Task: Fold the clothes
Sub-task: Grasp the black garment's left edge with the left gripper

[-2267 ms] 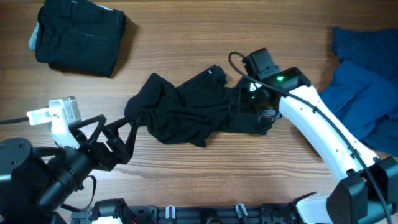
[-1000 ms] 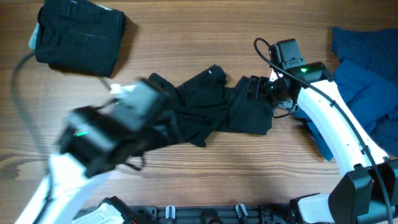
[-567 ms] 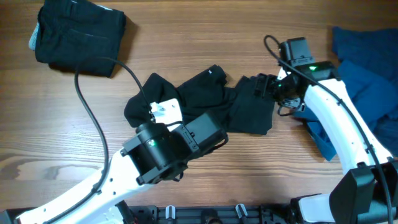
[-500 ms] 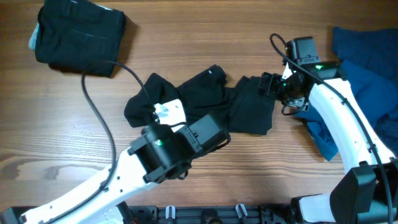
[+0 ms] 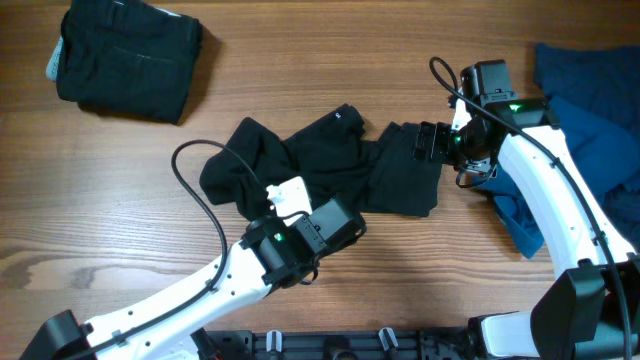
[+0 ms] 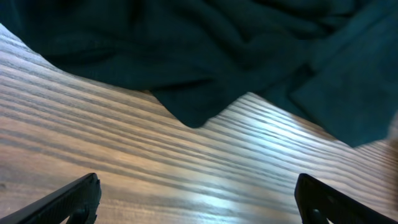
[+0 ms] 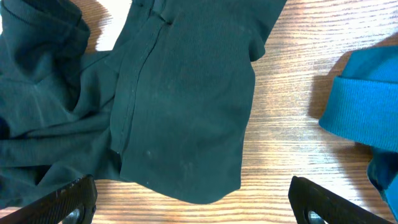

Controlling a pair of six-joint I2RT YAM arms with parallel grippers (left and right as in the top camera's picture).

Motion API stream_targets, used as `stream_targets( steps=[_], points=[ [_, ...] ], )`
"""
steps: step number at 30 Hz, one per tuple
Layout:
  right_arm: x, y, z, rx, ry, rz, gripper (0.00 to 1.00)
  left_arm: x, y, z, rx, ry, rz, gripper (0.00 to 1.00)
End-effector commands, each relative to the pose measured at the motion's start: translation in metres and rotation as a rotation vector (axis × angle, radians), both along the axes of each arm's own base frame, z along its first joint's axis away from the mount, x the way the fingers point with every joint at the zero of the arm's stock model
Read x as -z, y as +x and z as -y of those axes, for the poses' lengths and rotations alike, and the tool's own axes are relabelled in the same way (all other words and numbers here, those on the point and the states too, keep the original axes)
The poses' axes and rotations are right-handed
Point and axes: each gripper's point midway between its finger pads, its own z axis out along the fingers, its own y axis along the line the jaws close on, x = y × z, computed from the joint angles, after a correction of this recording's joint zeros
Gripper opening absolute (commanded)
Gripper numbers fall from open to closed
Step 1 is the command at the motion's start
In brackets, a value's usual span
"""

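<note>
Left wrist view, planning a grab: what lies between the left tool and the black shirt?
Only bare table before the black shirt; left wrist view.

Black shirt [image 5: 320,165], blue garments [image 5: 600,120], brown wood-grain table [image 5: 300,60]

Wood table [image 5: 300,60], black shirt [image 5: 310,165], black bundle [image 5: 125,60], blue garments [image 5: 600,110]

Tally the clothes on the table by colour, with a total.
Black: 2, the folded black garment and the crumpled black shirt
Blue: 1, the blue heap, whose separate pieces cannot be told apart
Total: 3
</note>
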Motion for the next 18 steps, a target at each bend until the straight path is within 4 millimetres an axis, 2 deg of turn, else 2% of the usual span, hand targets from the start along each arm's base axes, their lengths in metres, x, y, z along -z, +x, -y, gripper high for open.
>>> stream_targets(
  steps=[1, 6, 11, 15, 18],
  points=[
    [-0.005, 0.0, 0.0, -0.017, -0.001, 0.023, 1.0, 0.027, 0.001, -0.006, -0.015, 0.028, -0.031, 0.99],
    [-0.006, 0.0, 0.0, -0.016, -0.001, 0.024, 1.0, 0.054, 0.011, 0.007, 0.056, 0.062, -0.03, 0.98],
    [-0.005, -0.001, 0.0, -0.017, -0.002, 0.02, 1.0, 0.079, 0.018, 0.017, 0.055, 0.076, -0.04, 0.98],
    [-0.005, -0.001, 0.0, -0.017, -0.001, 0.019, 1.0, 0.094, 0.023, 0.016, 0.042, 0.096, -0.052, 0.99],
    [-0.005, -0.001, 0.0, -0.016, -0.001, 0.02, 1.0, 0.097, 0.026, 0.014, 0.028, 0.098, -0.058, 0.99]
  ],
)
